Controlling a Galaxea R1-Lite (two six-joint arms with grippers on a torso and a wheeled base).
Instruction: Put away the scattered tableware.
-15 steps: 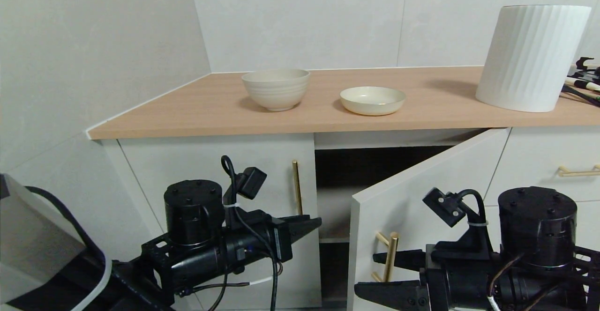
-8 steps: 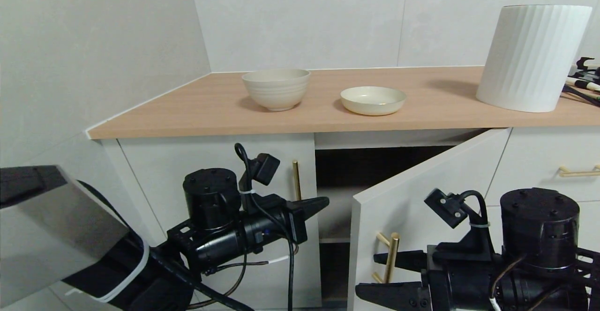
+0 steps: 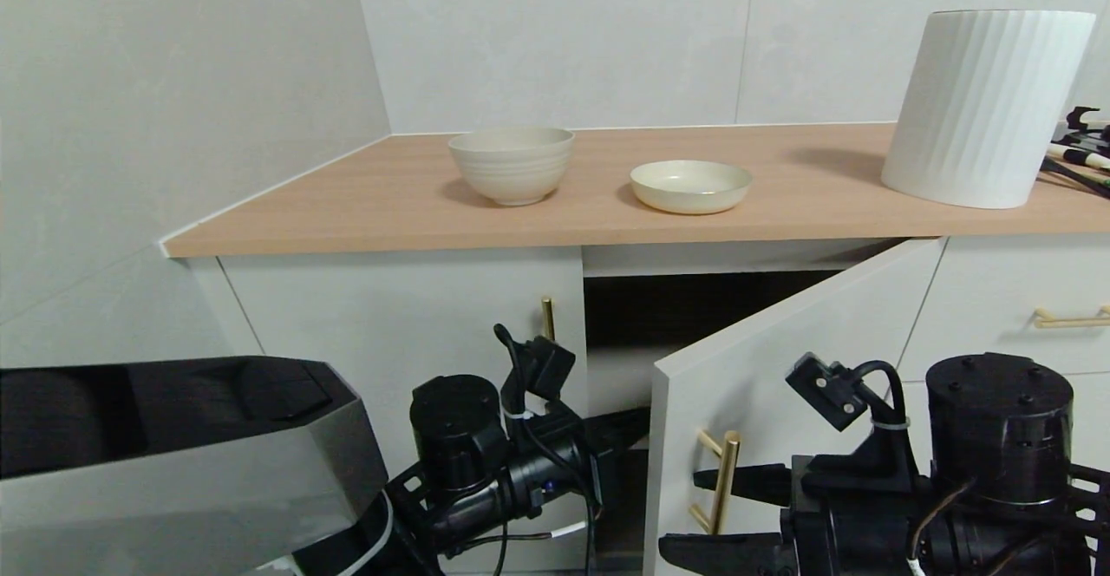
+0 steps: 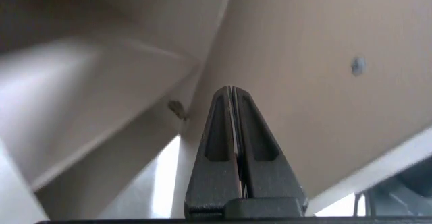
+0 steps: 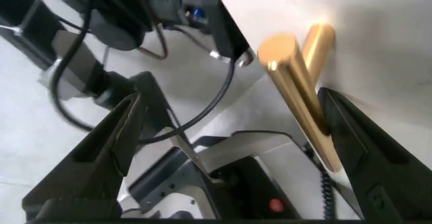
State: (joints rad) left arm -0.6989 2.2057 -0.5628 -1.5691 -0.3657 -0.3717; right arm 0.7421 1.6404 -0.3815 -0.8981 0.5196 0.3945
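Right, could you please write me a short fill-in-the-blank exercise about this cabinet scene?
1. The bowl and the shallow dish both stand on the ____.
2. The cabinet door below them is ____.
3. The fingers of the left gripper are ____.
4. The right gripper has the door's gold ____ between its open fingers.

Missing words: countertop; open; shut; handle.

I see the bowl [image 3: 511, 164] left of the dish [image 3: 689, 186] on the surface [image 3: 381, 207], the canister [image 3: 984, 108] far right, an open cabinet door [image 3: 780, 359] below.
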